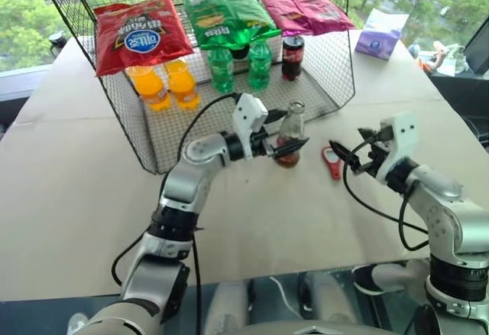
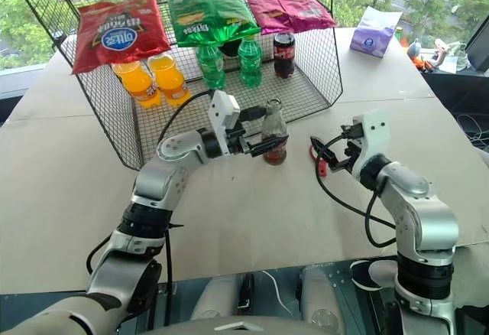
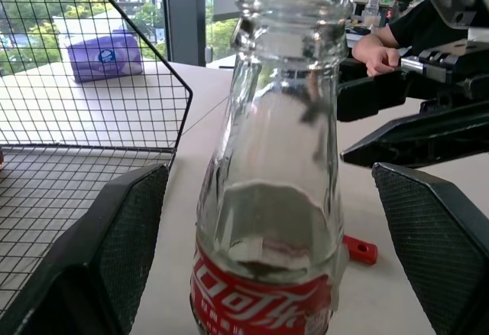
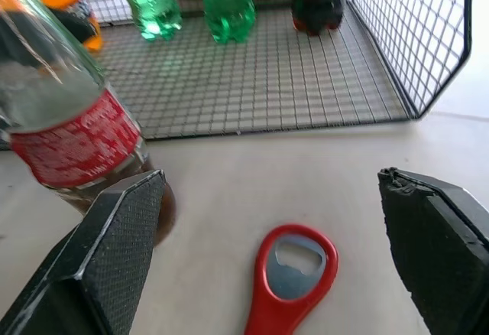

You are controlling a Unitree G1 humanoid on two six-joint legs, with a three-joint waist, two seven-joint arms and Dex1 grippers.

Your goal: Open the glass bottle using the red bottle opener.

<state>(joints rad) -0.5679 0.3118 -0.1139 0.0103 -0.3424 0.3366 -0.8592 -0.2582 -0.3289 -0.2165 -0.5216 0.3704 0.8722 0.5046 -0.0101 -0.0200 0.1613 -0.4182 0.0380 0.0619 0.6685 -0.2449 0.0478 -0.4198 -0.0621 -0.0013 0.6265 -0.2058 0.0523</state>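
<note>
1. The table (image 1: 69, 197) is covered in a pale beige sheet and carries everything else.
2. A black wire basket (image 1: 328, 82) stands at the far side, its open front facing the robot. Three snack bags – red (image 1: 141, 35), green (image 1: 229, 15) and magenta (image 1: 304, 8) – lie in a row up high in it, with two orange bottles (image 1: 164, 84), two green bottles (image 1: 241, 66) and a dark cola bottle (image 1: 293, 56) beneath them.
3. A purple tissue pack (image 1: 380, 35) lies beyond the basket's right side.
4. The left gripper (image 3: 267, 235) points level toward the right, fingers spread wide on either side of the glass bottle's body without pressing on it.
5. The right gripper (image 4: 275, 235) hovers level above the table to the right, fingers wide apart and holding nothing.
6. The glass bottle (image 1: 290, 138) stands upright on the table just in front of the basket – its mouth is bare, with no cap on it, and dark liquid sits low inside.
7. The red bottle opener (image 1: 331, 162) lies flat on the table between the bottle and the right gripper, touching neither.
</note>
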